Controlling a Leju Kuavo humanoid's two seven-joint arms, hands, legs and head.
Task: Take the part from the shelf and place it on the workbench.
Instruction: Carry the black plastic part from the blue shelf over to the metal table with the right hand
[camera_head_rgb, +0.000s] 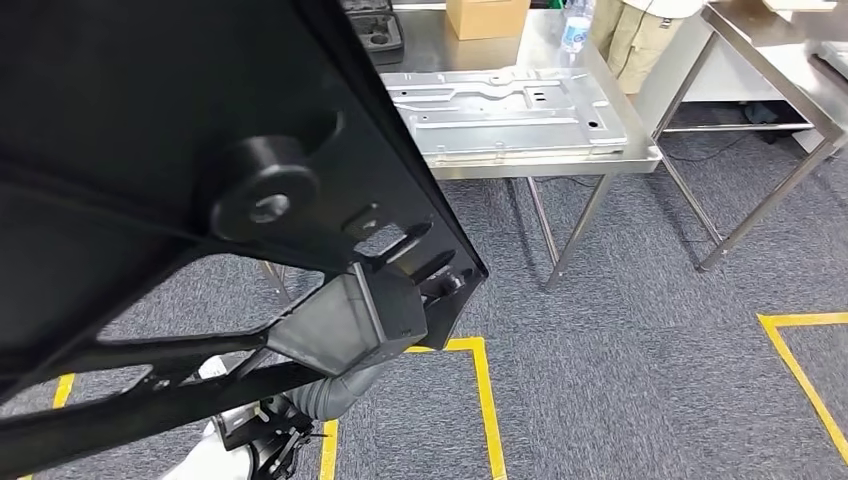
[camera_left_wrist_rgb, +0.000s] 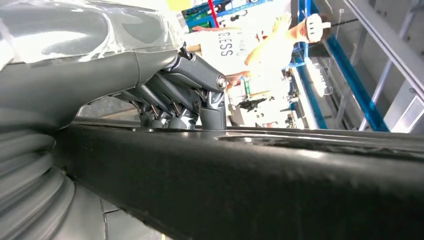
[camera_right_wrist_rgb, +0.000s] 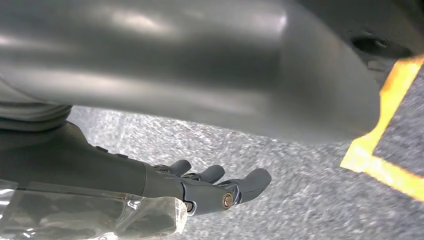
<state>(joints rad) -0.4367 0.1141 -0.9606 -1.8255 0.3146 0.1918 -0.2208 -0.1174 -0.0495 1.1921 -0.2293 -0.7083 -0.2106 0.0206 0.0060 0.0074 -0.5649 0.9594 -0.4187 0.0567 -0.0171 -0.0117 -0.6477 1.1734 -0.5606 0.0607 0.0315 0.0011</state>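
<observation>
Well, the black part (camera_head_rgb: 200, 180) is off the shelf and up in the air, filling the left and upper left of the head view, carried tilted and close to the robot's chest so that its long frame clears the floor on the way over. In the left wrist view the left hand (camera_left_wrist_rgb: 185, 95) has its dark fingers (camera_left_wrist_rgb: 172, 107) curled down onto the top edge of the part's thick bar, so that hand grips it from above. The right hand (camera_right_wrist_rgb: 210, 187) shows in its own wrist view with fingers apart and lightly bent under a broad grey surface; whether it bears on the part I cannot tell, so its hold stays uncertain.

The workbench (camera_head_rgb: 640, 160) stands in the upper middle of the head view, well apart from the part, which is not yet over it. A large ribbed metal plate (camera_head_rgb: 505, 110) already lies across the bench top, with a cardboard box (camera_head_rgb: 487, 15) and a water bottle (camera_head_rgb: 574, 25) behind it, so free room for setting down looks scarce. A second steel table (camera_head_rgb: 790, 80) is at the upper right. Yellow floor tape (camera_head_rgb: 485, 400) marks boxes on the grey carpet at the bottom of the frame. A person (camera_left_wrist_rgb: 235, 47) stands beyond the hand in the left wrist view.
</observation>
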